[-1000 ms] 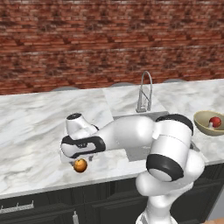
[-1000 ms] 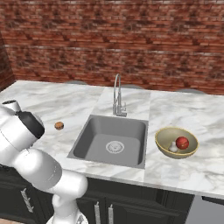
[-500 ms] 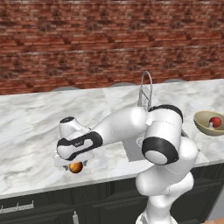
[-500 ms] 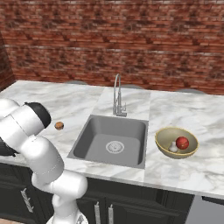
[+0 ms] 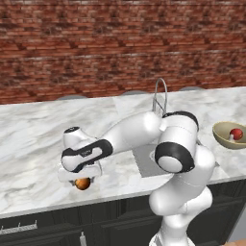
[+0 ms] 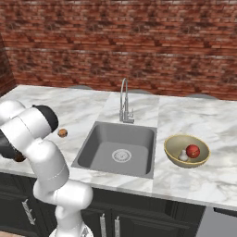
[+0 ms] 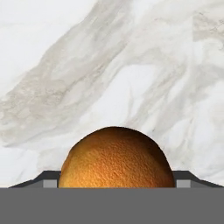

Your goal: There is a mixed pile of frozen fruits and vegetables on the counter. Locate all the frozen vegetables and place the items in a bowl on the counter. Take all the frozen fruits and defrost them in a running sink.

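Gripper over the larger orange ball at the counter's front edge, grasp in hand.

The gripper [image 5: 81, 178] is down on the orange ball [image 7: 116, 158], which sits on the counter [image 5: 33, 144] near its front edge, left of the sink [image 6: 115, 150]. Fingers [image 7: 48, 180] flank it; whether they grip, I cannot tell. Best to centre the ball before lifting. The bowl [image 6: 173, 156] holds the red ball [image 6: 193, 151] and mushroom [image 6: 183, 155]; the small brownish ball [image 6: 62, 133] lies beside the sink's left rim.

The end effector [image 5: 82, 181] has lowered over the larger orange ball [image 5: 83, 183], fingers closing in.
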